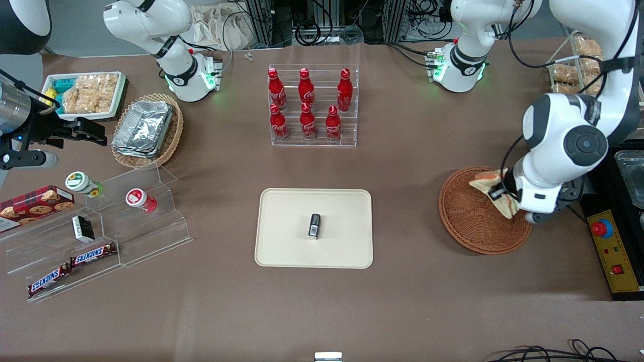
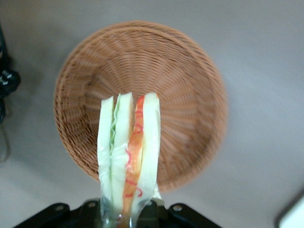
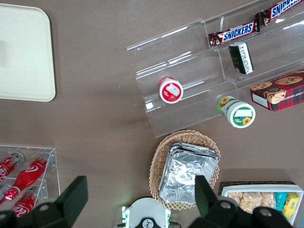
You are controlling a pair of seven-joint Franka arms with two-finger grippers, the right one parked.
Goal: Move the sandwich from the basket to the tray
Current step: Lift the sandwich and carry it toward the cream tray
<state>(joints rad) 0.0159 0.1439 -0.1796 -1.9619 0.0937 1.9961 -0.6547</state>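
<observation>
My left gripper (image 1: 503, 196) is shut on the sandwich (image 1: 485, 182) and holds it a little above the reddish-brown wicker basket (image 1: 470, 221). In the left wrist view the sandwich (image 2: 130, 152) hangs from the gripper (image 2: 126, 213) as pale bread slices with a red-orange stripe. The basket (image 2: 185, 85) lies below it with nothing else in it. The cream-beige tray (image 1: 287, 241) lies at the table's middle, toward the parked arm from the basket. A small black item (image 1: 314, 225) lies on the tray. A corner of the tray (image 2: 292, 216) shows in the left wrist view.
A clear rack of red bottles (image 1: 313, 105) stands farther from the camera than the tray. A tan basket with foil containers (image 1: 146, 128), a white tray of bagged snacks (image 1: 85, 93) and clear steps with snacks (image 1: 100, 226) lie toward the parked arm's end. A yellow control box (image 1: 611, 251) sits beside the wicker basket.
</observation>
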